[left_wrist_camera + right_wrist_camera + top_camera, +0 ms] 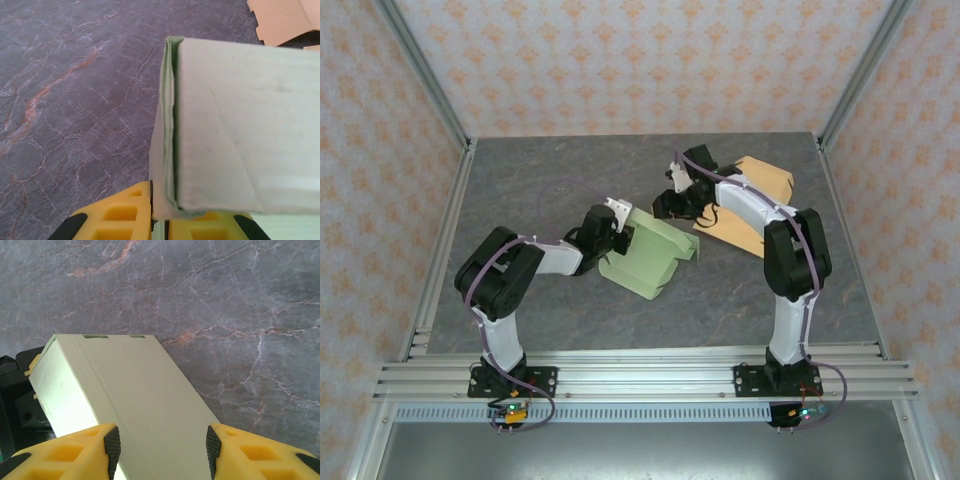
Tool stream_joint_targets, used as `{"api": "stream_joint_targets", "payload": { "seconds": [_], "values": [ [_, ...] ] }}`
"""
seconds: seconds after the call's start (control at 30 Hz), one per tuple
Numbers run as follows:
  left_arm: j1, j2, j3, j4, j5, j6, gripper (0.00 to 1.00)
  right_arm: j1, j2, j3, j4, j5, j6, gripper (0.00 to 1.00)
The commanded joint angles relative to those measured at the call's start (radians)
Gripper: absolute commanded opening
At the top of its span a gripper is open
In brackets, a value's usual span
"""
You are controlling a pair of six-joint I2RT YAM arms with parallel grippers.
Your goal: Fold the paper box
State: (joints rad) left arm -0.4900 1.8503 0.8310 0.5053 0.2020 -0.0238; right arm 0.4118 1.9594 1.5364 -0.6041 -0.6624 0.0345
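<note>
Paper box (pixel 646 258), pale green, partly folded

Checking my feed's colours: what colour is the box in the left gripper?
Pale green; the box shows best in the top view.

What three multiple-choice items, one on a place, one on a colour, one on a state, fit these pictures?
1. Where is the tan card?
A. At the near left corner.
B. Beyond the green box, by the right arm.
C. Inside the box.
2. What colour are the left fingers?
A. Red.
B. Blue.
C. Yellow.
3. The left fingers are:
A. shut on the box's edge.
B. wide open over bare table.
C. holding the card.
Key: B, the top view shows it there; C, the left wrist view shows yellow; A, they clamp the edge.
</note>
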Motion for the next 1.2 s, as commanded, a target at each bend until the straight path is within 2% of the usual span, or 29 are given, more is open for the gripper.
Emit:
{"api": "stream_joint_targets", "payload": {
  "seconds": [0.0, 0.1, 0.27, 0.67, 0.83, 0.97, 1.17],
  "values": [
    [-0.002, -0.012, -0.012, 0.084, 0.008, -0.005, 0.13, 0.05, 0.004, -0.055, -0.042, 0.022, 0.031, 0.51],
    [-0.002, 0.002, -0.015, 0.118, 0.022, -0.02, 0.13, 0.051, 0.004, -0.056, -0.055, 0.029, 0.039, 0.51],
    [-0.004, 0.021, -0.019, 0.156, 0.075, -0.02, 0.13, 0.052, -0.025, -0.054, -0.04, -0.046, 0.045, 0.55],
    [-0.005, 0.006, -0.045, 0.139, 0.073, 0.015, 0.13, 0.051, 0.016, 0.009, 0.0, -0.157, 0.043, 0.62],
    [-0.006, -0.003, -0.052, 0.134, 0.062, 0.02, 0.13, 0.029, 0.003, 0.008, 0.017, -0.135, 0.096, 0.63],
    [-0.006, -0.006, -0.045, 0.135, 0.075, 0.006, 0.19, 0.0, -0.008, -0.023, 0.056, -0.169, 0.142, 0.62],
    [-0.006, -0.024, -0.051, 0.154, 0.089, -0.016, 0.22, -0.015, -0.013, -0.072, 0.093, -0.172, 0.168, 0.62]
  ]
}}
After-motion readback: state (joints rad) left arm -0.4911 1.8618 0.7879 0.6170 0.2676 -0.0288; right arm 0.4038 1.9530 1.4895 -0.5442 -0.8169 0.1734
